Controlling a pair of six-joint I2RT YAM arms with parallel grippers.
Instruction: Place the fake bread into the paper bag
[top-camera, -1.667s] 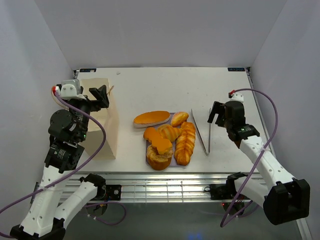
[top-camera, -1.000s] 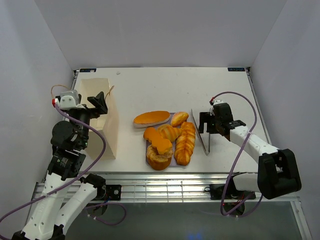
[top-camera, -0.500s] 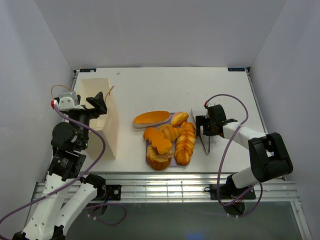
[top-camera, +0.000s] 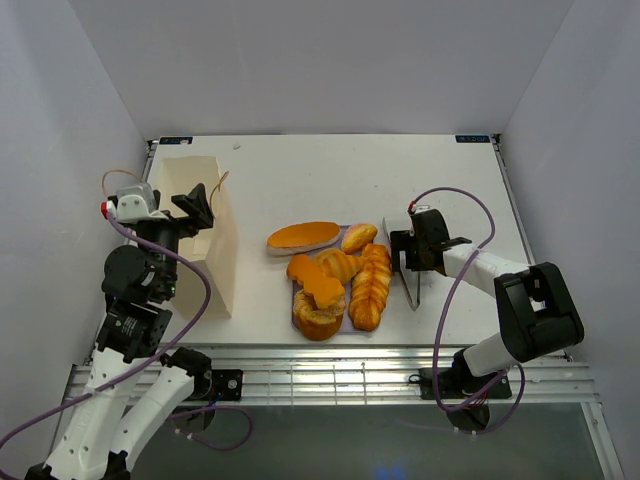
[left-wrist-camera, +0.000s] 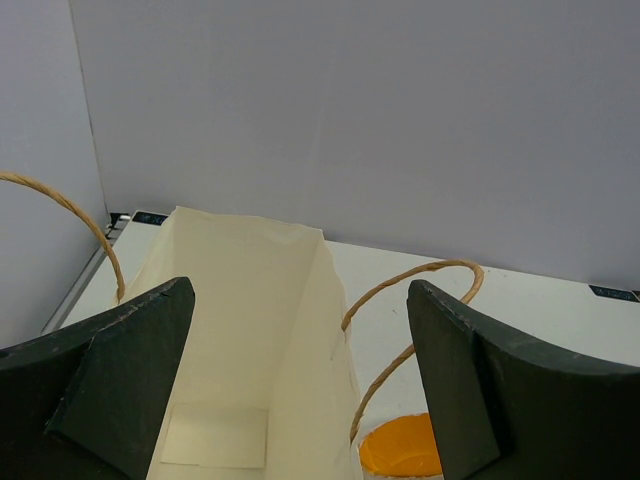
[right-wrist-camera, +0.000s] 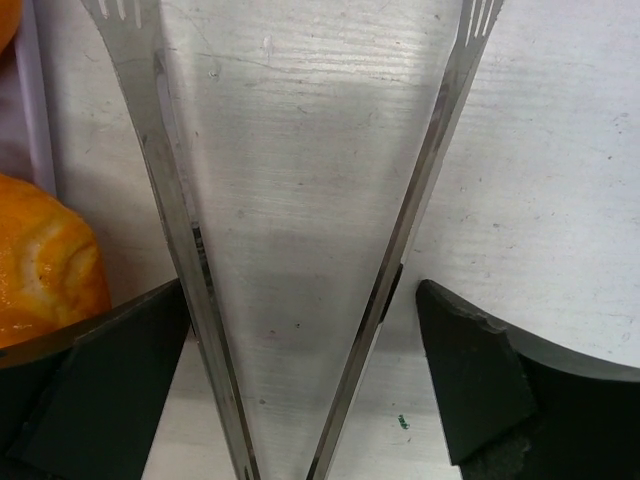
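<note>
The paper bag (top-camera: 205, 262) stands open at the left of the table. My left gripper (top-camera: 203, 207) is open and empty above the bag's right rim. In the left wrist view my left gripper (left-wrist-camera: 300, 385) straddles the bag's wall (left-wrist-camera: 310, 360), with a cord handle (left-wrist-camera: 410, 285) beside it. The fake bread (top-camera: 335, 275) lies heaped in the middle: a long flat loaf (top-camera: 303, 236), a braided loaf (top-camera: 370, 288), a croissant, a bun and a round loaf with a knobbly piece on it. My right gripper (top-camera: 406, 250) is open, low over silver tongs (top-camera: 416, 295). Its jaws straddle both tong arms (right-wrist-camera: 410, 220).
A lavender tray (top-camera: 348, 320) lies under the bread. One bread piece (right-wrist-camera: 40, 265) sits just left of the tongs in the right wrist view. The flat loaf's orange end (left-wrist-camera: 400, 450) shows past the bag. White walls close in the table on three sides.
My right arm has swung left and come down over the tongs. My left gripper has shifted a little lower over the bag's rim. The bread has not moved.
</note>
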